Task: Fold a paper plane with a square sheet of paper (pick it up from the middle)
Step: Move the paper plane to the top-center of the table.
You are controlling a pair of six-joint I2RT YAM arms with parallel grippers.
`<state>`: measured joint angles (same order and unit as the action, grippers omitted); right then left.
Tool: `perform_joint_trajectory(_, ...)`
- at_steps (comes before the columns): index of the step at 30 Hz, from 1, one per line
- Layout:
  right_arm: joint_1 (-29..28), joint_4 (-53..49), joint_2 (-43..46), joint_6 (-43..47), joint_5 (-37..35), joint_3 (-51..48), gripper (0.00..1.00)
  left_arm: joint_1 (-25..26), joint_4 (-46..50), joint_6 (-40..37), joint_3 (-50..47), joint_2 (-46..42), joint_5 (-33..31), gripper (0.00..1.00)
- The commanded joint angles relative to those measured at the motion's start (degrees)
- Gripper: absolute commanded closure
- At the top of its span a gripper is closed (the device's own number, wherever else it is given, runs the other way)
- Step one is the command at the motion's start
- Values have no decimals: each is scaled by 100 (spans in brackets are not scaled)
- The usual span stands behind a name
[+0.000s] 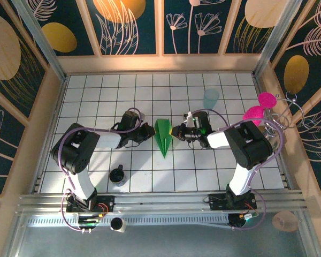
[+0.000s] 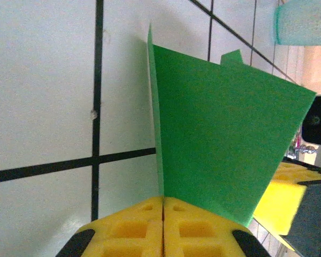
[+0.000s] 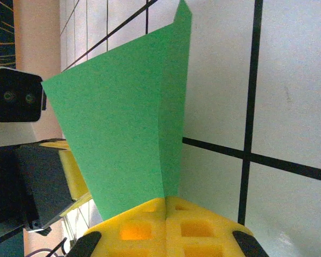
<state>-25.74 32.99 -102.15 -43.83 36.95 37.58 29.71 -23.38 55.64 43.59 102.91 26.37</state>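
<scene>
White desk (image 1: 96, 107) tiles ruled with black grid lines lie under both arms, boxed in by pale wooden rails (image 1: 150, 63) and dark blue wall panels (image 1: 131, 32) painted with leaves and orange discs. Your left hand (image 2: 163, 206) has its yellow pads (image 2: 134, 227) pressed flat together. The green paper plane (image 2: 224, 134) rises straight out of the seam between them, pinched along one edge. Your right hand (image 3: 166, 206) is closed the same way on the opposite side of the fold, with the paper fanning up from its pads.

From above, you see both arms reaching low and inward with bent elbows. The two hands face each other tip to tip, and the plane stands between them with its point aimed back toward the bases. Beyond your right hand, farther from the bases, a pale teal cup (image 1: 211, 98) stands apart. Out to the right of that hand, pink shapes (image 1: 265, 100) sit by the rail. Behind your left hand, nearer the bases, sits a small black round object (image 1: 117, 175).
</scene>
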Motion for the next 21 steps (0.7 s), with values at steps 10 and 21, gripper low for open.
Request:
perform_joint_trajectory(10, 271, -400, 493, 212, -574, -115, 100, 34, -197, 362, -545, -772, -935, 100)
perform_joint_trajectory(21, 253, -765, 176, 174, -656, 60, 97, 31, -686, 589, -708, -501, -588, 100)
